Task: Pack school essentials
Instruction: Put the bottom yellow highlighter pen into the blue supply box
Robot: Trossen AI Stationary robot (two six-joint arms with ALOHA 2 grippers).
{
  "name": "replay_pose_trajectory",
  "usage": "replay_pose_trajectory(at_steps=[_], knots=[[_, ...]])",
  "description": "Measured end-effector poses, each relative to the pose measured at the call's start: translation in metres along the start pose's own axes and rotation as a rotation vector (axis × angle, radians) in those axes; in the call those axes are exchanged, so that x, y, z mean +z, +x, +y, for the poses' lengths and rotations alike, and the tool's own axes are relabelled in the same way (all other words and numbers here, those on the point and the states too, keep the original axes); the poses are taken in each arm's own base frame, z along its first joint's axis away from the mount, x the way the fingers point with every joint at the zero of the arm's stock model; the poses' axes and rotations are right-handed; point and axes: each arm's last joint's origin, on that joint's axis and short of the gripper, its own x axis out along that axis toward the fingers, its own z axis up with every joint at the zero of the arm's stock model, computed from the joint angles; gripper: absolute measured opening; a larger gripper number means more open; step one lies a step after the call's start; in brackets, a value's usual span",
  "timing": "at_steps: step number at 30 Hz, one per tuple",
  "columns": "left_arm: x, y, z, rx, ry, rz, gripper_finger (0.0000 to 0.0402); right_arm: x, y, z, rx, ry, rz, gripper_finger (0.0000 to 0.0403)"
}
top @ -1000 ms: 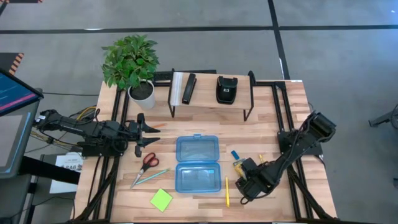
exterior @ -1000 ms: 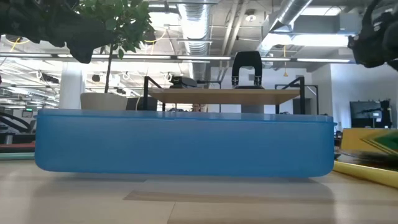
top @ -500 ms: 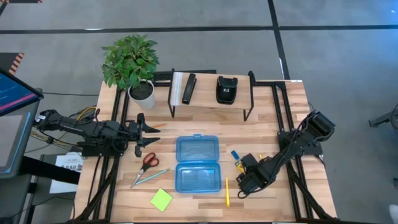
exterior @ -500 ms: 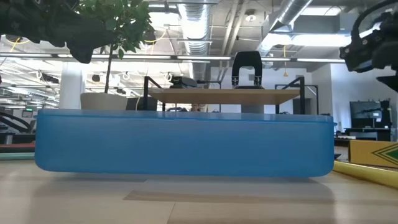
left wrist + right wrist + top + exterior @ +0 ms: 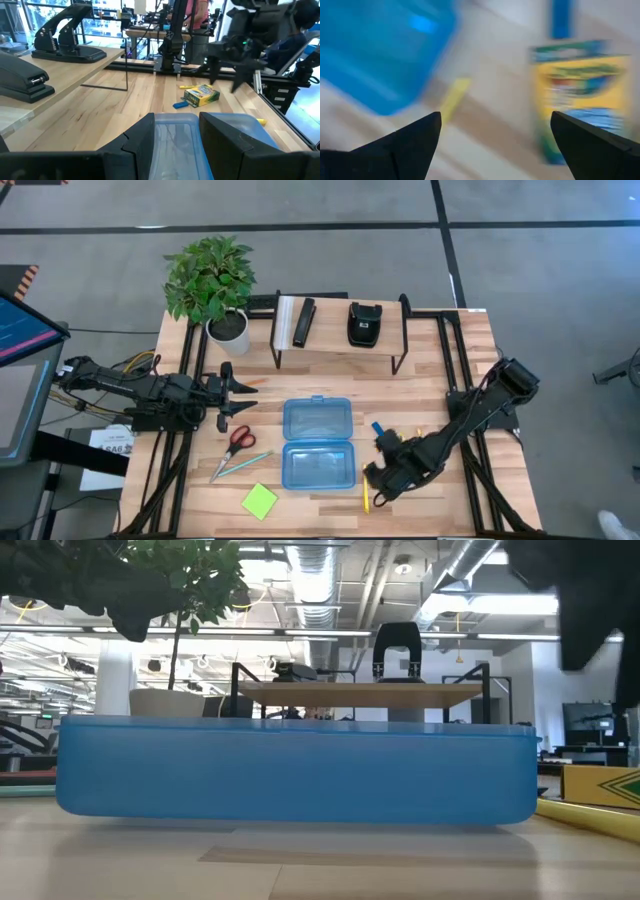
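Midway through a school-supply packing job, the right gripper [image 5: 372, 485] hangs low over the wooden table [image 5: 440, 370] just right of the open blue plastic case [image 5: 318, 443], its fingers spread wide and holding nothing in the right wrist view, where a yellow pencil [image 5: 454, 98] and the yellow-green crayon box [image 5: 580, 95] lie on the boards between and beyond them. From above the pencil [image 5: 365, 498] peeks out beside the gripper, the small blue eraser [image 5: 378, 426] sits just behind it, and the crayon box is mostly covered by the arm. The left gripper [image 5: 226, 394] waits at the table's left side, fingers parted and empty, near the red-handled scissors [image 5: 238, 439], the teal pencil [image 5: 246, 465] and the lime-green sticky-note pad [image 5: 259, 500]. Nothing appears to be packed yet — the case looks empty. The likely trouble is a thin pencil lying flat on wood: fingers closing too high would skate over it, and a glancing touch could roll it toward the case wall or the front edge. A wide-open descent could also clip the crayon box or nudge the case, both close by. Room is freer toward the table's right edge; the black metal rack [image 5: 340, 330] and potted plant [image 5: 210, 280] stand well apart at the back.
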Motion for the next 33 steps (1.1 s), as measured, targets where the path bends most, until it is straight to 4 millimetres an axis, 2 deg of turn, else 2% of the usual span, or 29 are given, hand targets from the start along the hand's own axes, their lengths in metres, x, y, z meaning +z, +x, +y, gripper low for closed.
replay_pose_trajectory(at_steps=[3, 10, 14, 17, 21, 33], knots=[[0.000, 0.000, 0.000, 0.000, 0.000, 0.000, 0.0144, -0.003, 0.013, 0.016, 0.043, -0.006, 0.004, 0.0400], [0.000, 0.000, 0.000, 0.001, -0.001, 0.000, 0.0144, -0.016, 0.055, 0.037, -0.048, -0.057, 0.125, 0.0400], [0.000, 0.000, 0.000, 0.001, -0.009, 0.000, 0.0144, -0.017, 0.064, 0.048, -0.046, -0.080, 0.140, 0.0397], [0.000, 0.000, 0.000, 0.002, -0.009, 0.000, 0.0144, -0.016, 0.068, 0.053, -0.031, -0.085, 0.155, 0.0380], [0.000, 0.000, 0.000, 0.002, -0.009, 0.000, 0.0144, -0.016, 0.071, 0.052, -0.039, -0.077, 0.179, 0.0330], [0.000, 0.000, 0.000, 0.002, -0.011, 0.000, 0.0144, -0.017, 0.072, 0.051, -0.039, -0.112, 0.203, 0.0123]])
